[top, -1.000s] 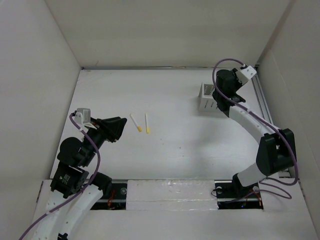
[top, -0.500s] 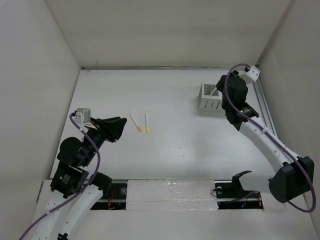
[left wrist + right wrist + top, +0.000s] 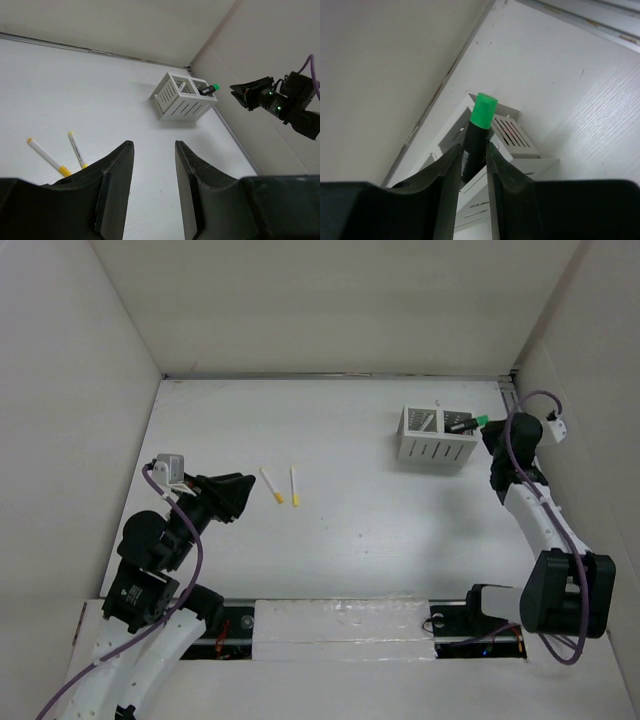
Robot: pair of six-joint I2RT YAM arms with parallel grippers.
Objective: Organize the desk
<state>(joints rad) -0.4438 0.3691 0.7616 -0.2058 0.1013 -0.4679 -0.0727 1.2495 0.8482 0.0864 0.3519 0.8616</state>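
Empty both — left fingers [image 3: 116,185] stand part open, right fingers [image 3: 446,186] stand narrowly parted.

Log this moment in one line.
left jaws open, empty | right jaws open, apart from white box | green-capped marker in its right compartment | two yellow-tipped pens loose on desk

right pincer [image 3: 488,433] drawn back off the slotted box [image 3: 430,450], green-capped marker [image 3: 463,426] now showing in its right compartment
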